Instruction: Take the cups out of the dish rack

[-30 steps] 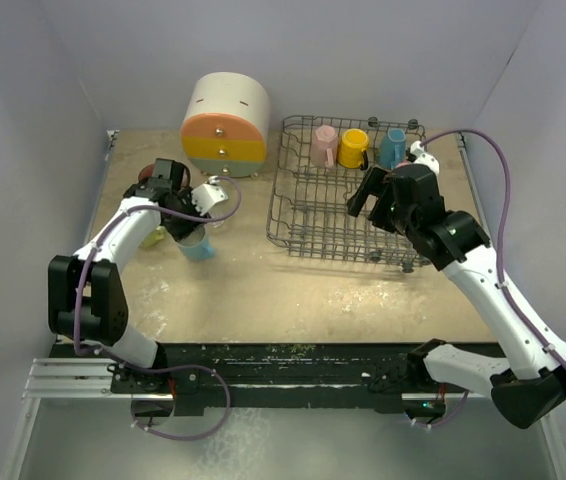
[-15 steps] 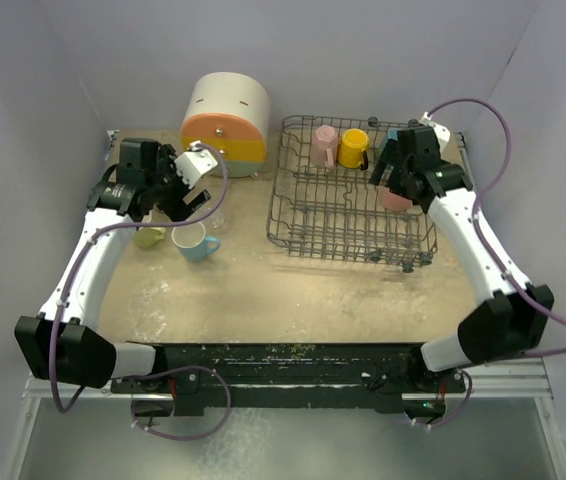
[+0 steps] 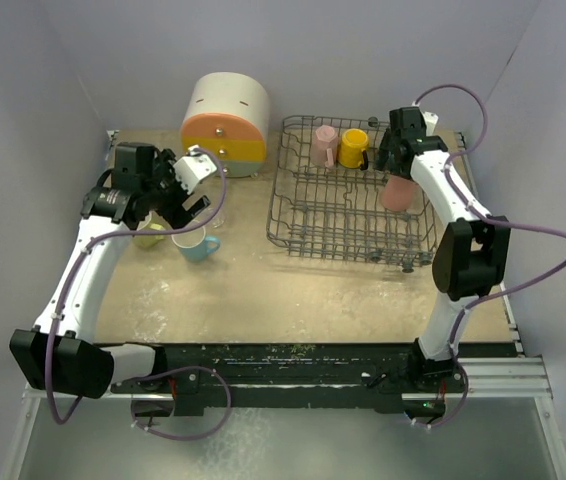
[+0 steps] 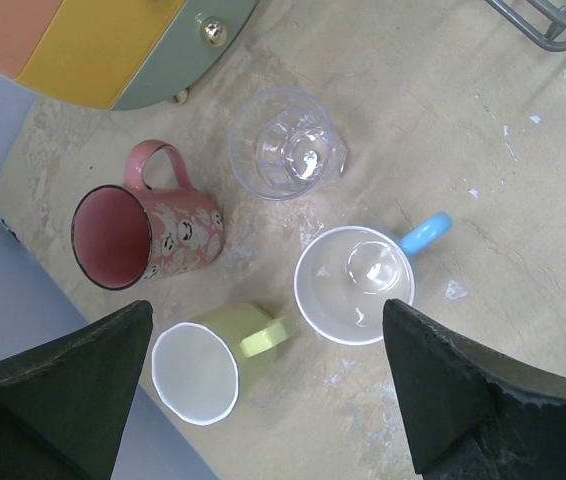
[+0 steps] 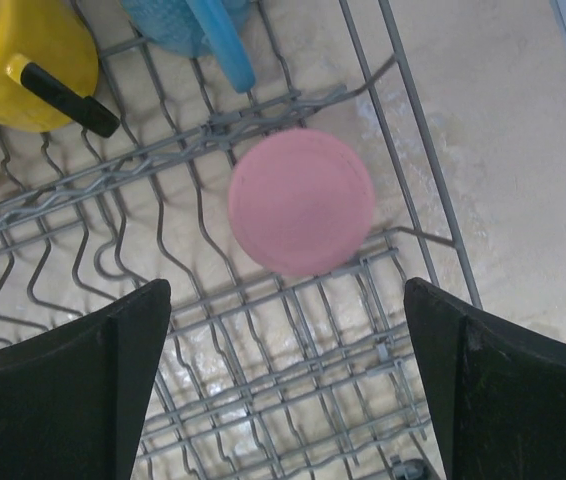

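- Top view first: the dark wire dish rack (image 3: 335,218) sits on the right of the counter (image 3: 263,290). There's a pink mug (image 3: 324,143) and a yellow mug (image 3: 353,148) along its far side, and a salmon cup (image 3: 399,192) upside down near its right wall.
- The right arm (image 3: 441,195) reaches over that far right corner. The left arm (image 3: 83,265) hangs above a light blue mug (image 3: 196,244) and a pale green mug (image 3: 148,237), both out on the counter left of the rack.
- Left wrist: the left fingers (image 4: 58,400) are spread wide, holding nothing. Below them are four cups on the counter: those two mugs, a pink patterned mug (image 4: 148,225) and a clear glass tumbler (image 4: 285,157) near the cabinet (image 4: 103,45).
- Right wrist: the right fingers (image 5: 503,385) are spread wide too, and empty. The salmon cup's base shows between them, down in the rack. A blue cup (image 5: 178,25) sits just beyond it, beside the yellow mug.
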`<state>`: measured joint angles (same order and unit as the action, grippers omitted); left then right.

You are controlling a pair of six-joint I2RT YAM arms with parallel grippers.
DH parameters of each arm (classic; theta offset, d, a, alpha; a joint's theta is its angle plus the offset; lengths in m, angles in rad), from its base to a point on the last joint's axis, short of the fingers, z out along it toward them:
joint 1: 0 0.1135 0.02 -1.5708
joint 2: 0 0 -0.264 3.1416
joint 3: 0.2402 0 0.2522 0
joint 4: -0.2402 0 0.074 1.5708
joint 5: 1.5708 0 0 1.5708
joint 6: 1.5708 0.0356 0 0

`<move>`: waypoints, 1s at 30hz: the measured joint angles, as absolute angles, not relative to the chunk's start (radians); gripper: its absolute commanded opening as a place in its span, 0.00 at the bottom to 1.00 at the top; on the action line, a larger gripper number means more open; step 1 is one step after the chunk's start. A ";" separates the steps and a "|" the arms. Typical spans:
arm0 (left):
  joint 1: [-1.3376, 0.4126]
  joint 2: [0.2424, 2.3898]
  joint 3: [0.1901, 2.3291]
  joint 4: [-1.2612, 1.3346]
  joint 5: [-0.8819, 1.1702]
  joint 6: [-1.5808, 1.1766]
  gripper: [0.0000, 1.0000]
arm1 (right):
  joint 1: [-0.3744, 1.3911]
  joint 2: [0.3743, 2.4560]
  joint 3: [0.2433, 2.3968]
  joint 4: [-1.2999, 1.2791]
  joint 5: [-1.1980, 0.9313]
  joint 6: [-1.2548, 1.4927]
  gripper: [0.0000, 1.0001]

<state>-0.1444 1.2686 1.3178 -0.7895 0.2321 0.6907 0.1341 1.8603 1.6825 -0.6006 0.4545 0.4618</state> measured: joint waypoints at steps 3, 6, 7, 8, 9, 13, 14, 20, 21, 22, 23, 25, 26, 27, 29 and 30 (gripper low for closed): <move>-0.144 1.266 1.310 -0.792 0.244 0.686 0.99 | 0.130 1.908 1.719 -0.591 0.461 0.447 1.00; -0.144 1.262 1.291 -0.794 0.262 0.672 0.99 | 0.125 1.942 1.741 -0.586 0.478 0.433 1.00; -0.144 1.260 1.282 -0.794 0.267 0.669 0.99 | 0.122 1.950 1.743 -0.584 0.482 0.428 1.00; -0.144 1.260 1.277 -0.795 0.269 0.667 0.99 | 0.118 1.957 1.743 -0.584 0.486 0.424 1.00; -0.144 1.260 1.271 -0.796 0.273 0.665 0.99 | 0.116 1.960 1.743 -0.584 0.488 0.421 1.00; -0.144 1.260 1.265 -0.802 0.287 0.662 0.99 | 0.104 1.975 1.743 -0.577 0.491 0.407 1.00; -0.144 1.260 1.265 -0.802 0.292 0.661 0.99 | 0.103 1.977 1.743 -0.574 0.491 0.405 0.99; -0.144 1.260 1.265 -0.812 0.321 0.642 0.99 | 0.097 2.003 1.741 -0.561 0.480 0.400 0.90; -0.144 1.260 1.265 -0.814 0.326 0.639 0.99 | 0.097 2.005 1.738 -0.558 0.479 0.400 0.88; -0.144 1.260 1.265 -0.818 0.329 0.638 0.99 | 0.097 2.008 1.728 -0.551 0.476 0.400 0.86; -0.144 1.260 1.265 -0.821 0.332 0.636 0.99 | 0.097 2.008 1.720 -0.549 0.475 0.400 0.83; -0.144 1.260 1.265 -0.828 0.337 0.632 0.99 | 0.098 2.008 1.705 -0.547 0.471 0.399 0.73; -0.144 1.260 1.265 -0.832 0.341 0.628 1.00 | 0.098 2.008 1.699 -0.543 0.467 0.401 0.68; -0.144 1.260 1.265 -0.834 0.344 0.627 0.99 | 0.098 2.008 1.697 -0.543 0.462 0.399 0.62; -0.144 1.260 1.265 -0.839 0.353 0.620 0.99 | 0.098 2.008 1.694 -0.540 0.452 0.401 0.49; -0.144 1.260 1.265 -0.841 0.357 0.620 0.99 | 0.098 2.005 1.694 -0.536 0.447 0.406 0.44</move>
